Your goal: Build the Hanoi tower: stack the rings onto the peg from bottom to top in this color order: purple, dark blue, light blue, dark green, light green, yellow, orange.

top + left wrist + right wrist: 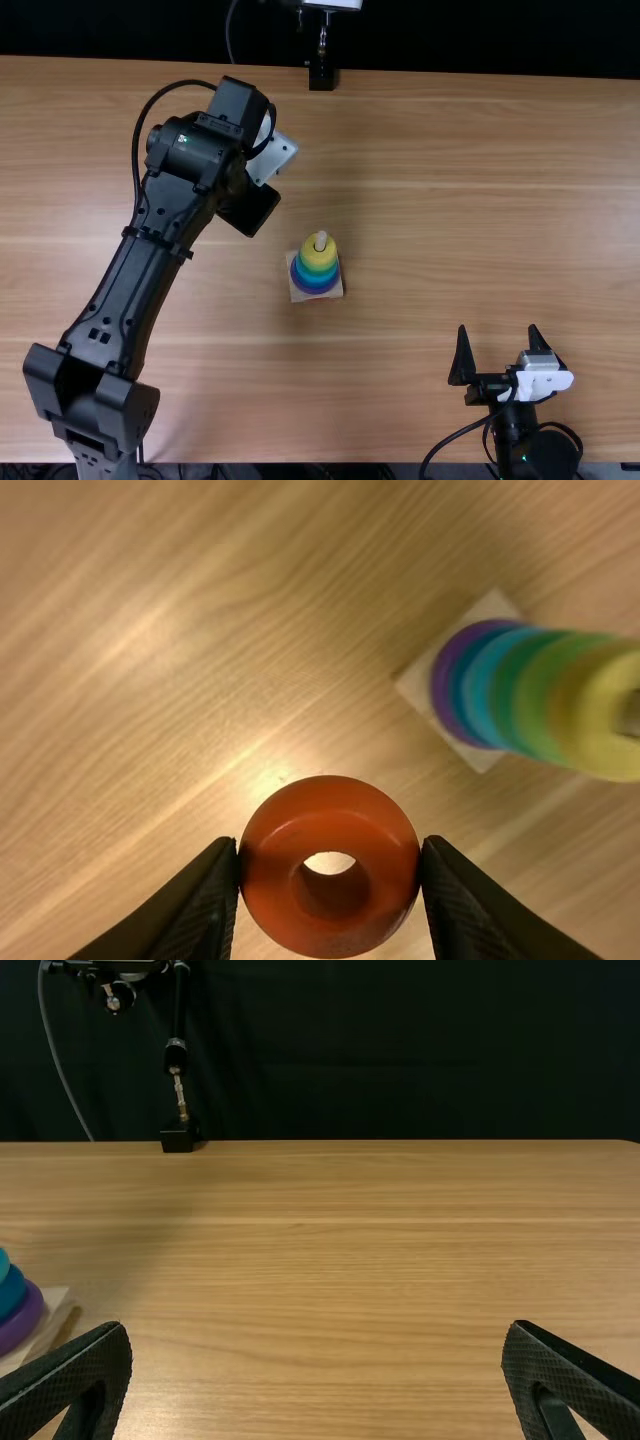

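My left gripper [250, 206] is up and left of the ring tower in the top view, its fingertips hidden there. In the left wrist view the left gripper [330, 845] is shut on the orange ring [332, 798], one finger at each side, its hole facing the camera. Purple, blue, green and yellow rings are stacked on the peg [321, 241], with the yellow ring [317, 254] uppermost, and the peg's pale tip pokes out above it. Near the table's front edge, my right gripper [498, 342] is open and holds nothing; the right wrist view has this right gripper [317, 1345] with fingers wide apart.
The tower's square base [302, 294] rests near the middle of the wooden table [450, 200]. A black stand foot [322, 78] is at the far edge. The left arm [125, 290] spans the table's left part.
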Available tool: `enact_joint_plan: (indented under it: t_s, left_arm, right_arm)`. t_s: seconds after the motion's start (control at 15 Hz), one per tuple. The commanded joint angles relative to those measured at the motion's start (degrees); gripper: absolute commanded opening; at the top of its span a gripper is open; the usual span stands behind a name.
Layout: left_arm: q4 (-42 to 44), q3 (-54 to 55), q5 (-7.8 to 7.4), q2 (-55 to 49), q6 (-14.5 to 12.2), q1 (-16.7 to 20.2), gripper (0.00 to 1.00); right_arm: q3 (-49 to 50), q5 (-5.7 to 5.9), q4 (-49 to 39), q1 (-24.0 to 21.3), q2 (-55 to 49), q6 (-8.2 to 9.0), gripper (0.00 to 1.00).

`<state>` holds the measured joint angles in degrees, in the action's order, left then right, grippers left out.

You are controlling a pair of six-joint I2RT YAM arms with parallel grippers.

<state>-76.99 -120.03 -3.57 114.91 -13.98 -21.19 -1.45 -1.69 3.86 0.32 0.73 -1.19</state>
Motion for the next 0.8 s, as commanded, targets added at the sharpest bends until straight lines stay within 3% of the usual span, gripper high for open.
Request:
enact_joint_plan:
  t_s: [0.0, 0.13, 0.73]
  left_arm:
    - [-2.22, -5.74, -0.65, -1.62, 2.90, -2.28, 0.00]
    - [-5.91, -9.96, -1.28, -1.27, 6.70, -2.63, 0.00]
    - [-6.22, -11.98, -1.38, 1.01, 12.08, -9.48, 0.00]
  right_arm:
    - [0.57, 0.53, -0.32, -0.49, -0.73, 0.14, 1.00]
    - [0.57, 0.53, -0.32, -0.49, -0.73, 0.14, 1.00]
    - [0.57, 0.53, -0.32, -0.49, -0.73, 0.14, 1.00]
